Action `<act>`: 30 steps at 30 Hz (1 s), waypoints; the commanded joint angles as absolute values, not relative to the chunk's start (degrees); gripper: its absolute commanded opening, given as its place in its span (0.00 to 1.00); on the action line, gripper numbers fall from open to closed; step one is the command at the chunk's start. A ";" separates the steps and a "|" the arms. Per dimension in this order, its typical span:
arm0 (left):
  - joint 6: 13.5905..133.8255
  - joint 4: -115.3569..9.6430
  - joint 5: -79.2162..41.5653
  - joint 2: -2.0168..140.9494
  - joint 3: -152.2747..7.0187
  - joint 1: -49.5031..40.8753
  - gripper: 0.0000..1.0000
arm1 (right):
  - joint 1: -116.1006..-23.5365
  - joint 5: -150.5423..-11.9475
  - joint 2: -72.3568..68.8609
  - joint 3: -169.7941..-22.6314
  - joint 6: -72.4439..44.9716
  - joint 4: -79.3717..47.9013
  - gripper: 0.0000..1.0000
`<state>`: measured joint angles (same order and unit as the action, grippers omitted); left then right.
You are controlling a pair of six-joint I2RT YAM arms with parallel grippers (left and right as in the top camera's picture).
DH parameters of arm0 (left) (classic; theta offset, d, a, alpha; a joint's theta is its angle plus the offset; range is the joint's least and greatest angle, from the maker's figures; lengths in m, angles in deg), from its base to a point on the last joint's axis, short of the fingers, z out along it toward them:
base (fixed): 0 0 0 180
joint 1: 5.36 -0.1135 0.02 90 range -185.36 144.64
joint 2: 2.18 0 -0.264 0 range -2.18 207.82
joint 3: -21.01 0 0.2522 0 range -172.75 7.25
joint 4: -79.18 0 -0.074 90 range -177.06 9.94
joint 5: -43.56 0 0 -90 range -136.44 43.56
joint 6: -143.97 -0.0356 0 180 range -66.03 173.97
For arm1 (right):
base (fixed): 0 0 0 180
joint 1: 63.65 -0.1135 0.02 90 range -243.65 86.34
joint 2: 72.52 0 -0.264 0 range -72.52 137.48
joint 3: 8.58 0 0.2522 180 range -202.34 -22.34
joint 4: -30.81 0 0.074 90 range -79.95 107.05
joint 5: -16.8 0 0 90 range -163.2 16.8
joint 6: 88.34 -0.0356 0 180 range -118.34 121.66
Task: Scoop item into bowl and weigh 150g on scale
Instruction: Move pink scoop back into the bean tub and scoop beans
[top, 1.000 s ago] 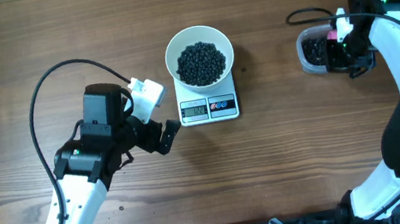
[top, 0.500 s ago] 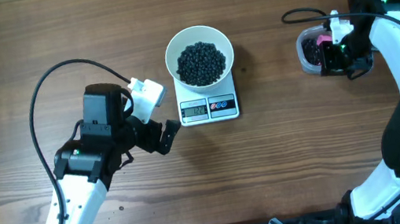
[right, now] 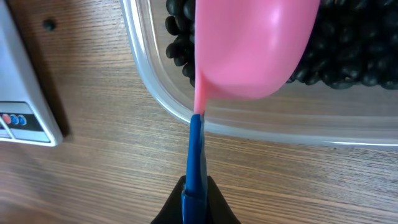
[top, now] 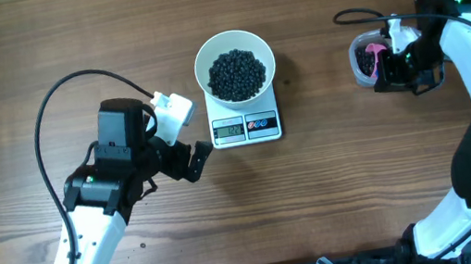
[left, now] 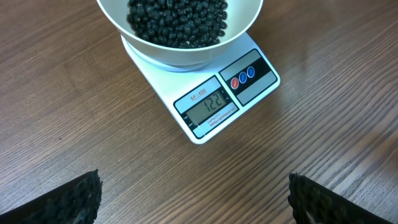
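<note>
**benchrat:** quick one, how is the right end effector (right: 196, 198) seen at this point?

**yam_lurker:** Clenched. A pink plastic scoop (right: 252, 50) with a thin blue handle is pinched by that handle, low in the right wrist view. The scoop's head is held over one corner of a clear rounded plastic tub (right: 158, 99), which is filled with tiny round black beads (right: 351, 59). Whether the scoop is dipped into them or just above them can't be told tbh, since only its smooth pink back is shown.

**benchrat:** and the left end effector (top: 188, 158)?

**yam_lurker:** Released, jaws spread wide, nothing gripped. It's parked over the brown wooden surface (top: 349, 199), near the front left corner of the small white rectangular digital scale (left: 208, 109) but apart from it. In its own wrist view only the two black fingertips (left: 68, 199) are caught, one in each bottom corner.

**benchrat:** where's the stuff being weighed?

**yam_lurker:** More of the beads are heaped in the round white smooth-sided bowl (left: 180, 57), which is set on the scale's platform, up around the middle of the surface. 122 is shown on the grey display. The tub is placed well apart, off to the right of the scale. A black cable (top: 53, 98) is looped out from the left arm too.
</note>
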<state>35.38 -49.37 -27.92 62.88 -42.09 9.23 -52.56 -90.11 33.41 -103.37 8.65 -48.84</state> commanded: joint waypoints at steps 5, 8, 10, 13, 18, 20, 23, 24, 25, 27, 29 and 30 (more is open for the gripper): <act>35.32 -49.52 -27.00 63.31 -41.55 9.42 1.00 | -49.76 -96.10 34.94 -103.33 10.70 -50.35 0.04; 35.32 -49.52 -27.00 63.31 -41.55 9.42 1.00 | -48.28 -96.95 34.94 -103.33 10.85 -50.41 0.04; 35.29 -49.52 -27.00 63.31 -41.55 9.42 1.00 | -47.12 -98.22 34.94 -103.33 11.97 -50.65 0.04; 35.29 -49.52 -27.00 63.31 -41.55 9.42 1.00 | -44.98 -99.70 34.94 -103.33 12.56 -50.76 0.04; 35.32 -49.52 -27.00 63.31 -41.55 9.42 1.00 | -41.90 -103.90 34.94 -103.33 14.59 -50.54 0.04; 35.29 -49.52 -27.00 63.31 -41.55 9.42 1.00 | -40.45 -105.76 34.94 -103.33 15.25 -50.56 0.04; 35.32 -49.52 -27.00 63.31 -41.55 9.42 1.00 | -38.51 -108.95 34.90 -103.33 17.56 -50.70 0.04; 35.32 -49.52 -27.00 63.31 -41.55 9.42 1.00 | -37.83 -110.00 34.90 -103.33 18.26 -50.74 0.04; 35.29 -49.52 -27.00 63.31 -41.55 9.42 1.00 | -37.18 -110.76 34.87 -103.33 18.57 -50.74 0.04; 35.29 -49.52 -27.00 63.31 -41.55 9.42 1.00 | -35.95 -112.47 34.83 -103.33 19.77 -50.94 0.04; 35.29 -49.52 -27.00 63.31 -41.55 9.42 1.00 | -34.84 -114.28 34.83 -103.44 20.97 -51.31 0.04; 35.29 -49.52 -27.00 63.31 -41.55 9.42 1.00 | -34.57 -115.05 34.83 -103.48 21.39 -51.48 0.04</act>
<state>35.40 -49.37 -27.92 62.88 -42.09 9.23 -35.99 -108.62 33.78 -103.37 17.32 -50.91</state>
